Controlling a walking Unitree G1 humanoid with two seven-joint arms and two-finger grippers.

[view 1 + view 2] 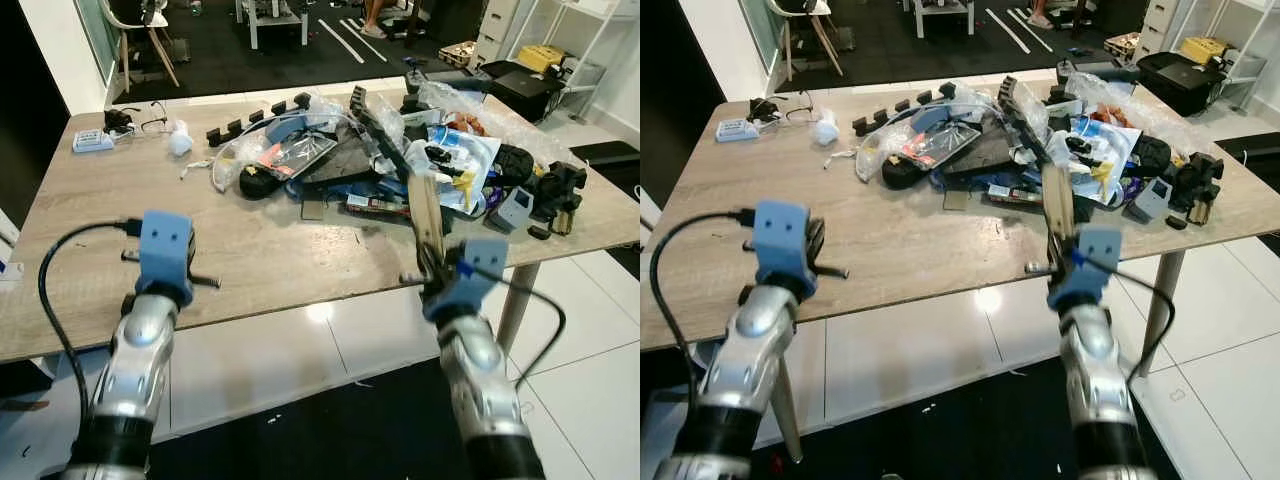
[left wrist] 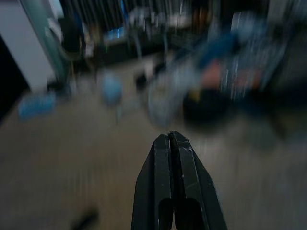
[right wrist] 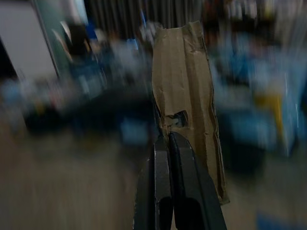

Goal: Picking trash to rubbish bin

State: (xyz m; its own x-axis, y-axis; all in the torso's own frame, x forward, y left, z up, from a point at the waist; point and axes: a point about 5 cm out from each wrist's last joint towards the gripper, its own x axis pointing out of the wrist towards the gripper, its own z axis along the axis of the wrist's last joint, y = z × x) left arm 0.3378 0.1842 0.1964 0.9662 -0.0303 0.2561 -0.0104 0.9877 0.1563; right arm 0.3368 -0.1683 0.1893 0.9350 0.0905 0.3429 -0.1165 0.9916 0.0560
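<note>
From the head views, the right claw (image 1: 432, 268) is holding a cardboard strip (image 1: 427, 212) upright just past the near edge of the surface (image 1: 90, 200), toward its right end. The strip is standing tall above the pinch, so it is likely to sway or slip out if the arm swings fast. The left claw (image 1: 205, 281) is hanging over the near edge further left, carrying nothing. The trash pile (image 1: 400, 150) is sitting toward the far right corner.

In the left wrist view, the left claw's fingers (image 2: 163, 191) are pressing together, empty.

In the right wrist view, the fingers (image 3: 160, 191) are pinching the strip near its middle, beside a tear; that thin bite could be giving way.
</note>
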